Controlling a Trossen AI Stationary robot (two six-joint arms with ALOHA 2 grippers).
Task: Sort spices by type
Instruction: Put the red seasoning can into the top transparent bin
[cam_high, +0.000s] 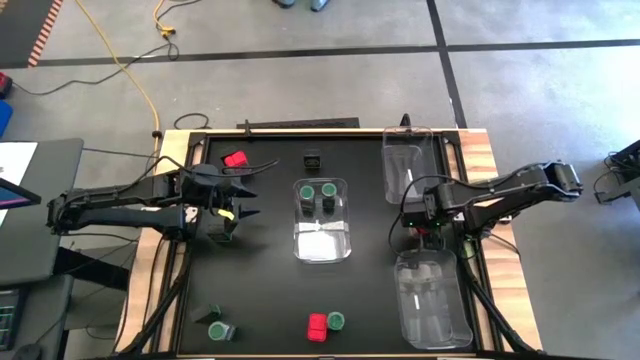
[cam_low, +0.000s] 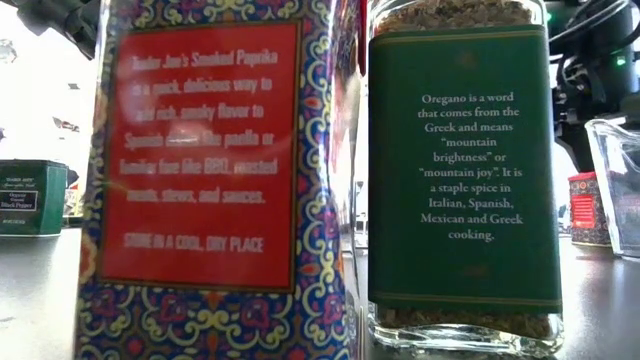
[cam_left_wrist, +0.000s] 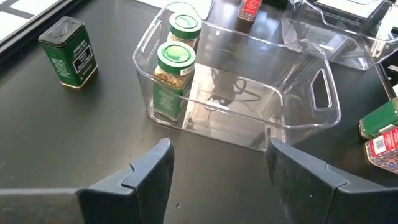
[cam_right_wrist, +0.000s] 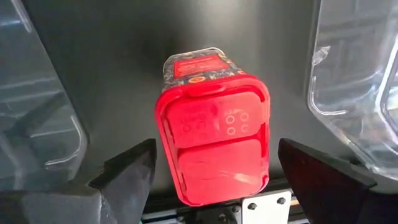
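I have the right end effector (cam_right_wrist: 211, 171) spread wide around a red tin (cam_right_wrist: 214, 146) standing by the bench's right edge between 2 clear bins (cam_high: 432, 300), not gripping. Left end effector (cam_left_wrist: 217, 171) hangs half-open, empty, near the middle bin (cam_left_wrist: 311, 109) holding 2 green-topped jars (cam_left_wrist: 174, 74).

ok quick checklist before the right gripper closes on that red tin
1. Right gripper open: ok, fingers stand wide on both sides of the red tin.
2. Tin between the fingers: ok, roughly centred in the right wrist view.
3. Tin upright: ok, its red lid faces the camera.
4. Fingers clear of the clear bins: cannot tell, bin walls sit close on both sides.
5. Left gripper out of the way: ok, open, facing the middle bin holding two green-topped jars.
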